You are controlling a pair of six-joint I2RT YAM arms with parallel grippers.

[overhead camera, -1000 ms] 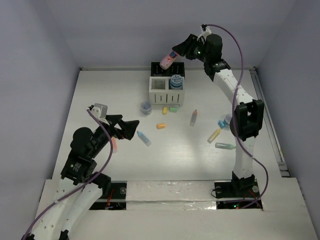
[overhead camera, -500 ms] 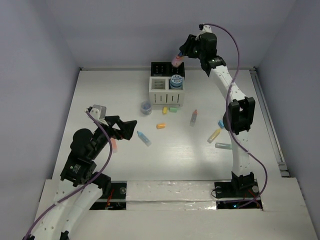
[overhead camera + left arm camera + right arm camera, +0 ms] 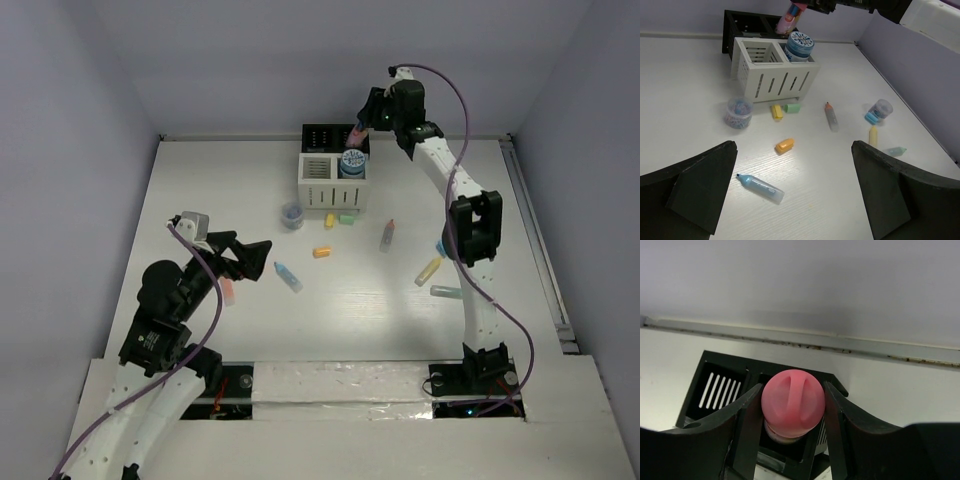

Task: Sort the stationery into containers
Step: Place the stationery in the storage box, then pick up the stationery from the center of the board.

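Soft, even light; faint glare on tabletop (image 3: 805, 165).

Organiser (image 3: 330, 198) near tabletop's far edge. Blue-white roll (image 3: 351, 162) in right white bin. Pink-capped tube (image 3: 793, 400) over right black bin. Orange stub (image 3: 322, 252) and blue tube (image 3: 288, 277) lie loose mid-tabletop.

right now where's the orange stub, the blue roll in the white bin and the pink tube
orange stub (image 3: 785, 145): left wrist view, middle of its body
blue roll (image 3: 799, 41): left wrist view, its round top
pink tube (image 3: 792, 400): right wrist view, its rounded cap end
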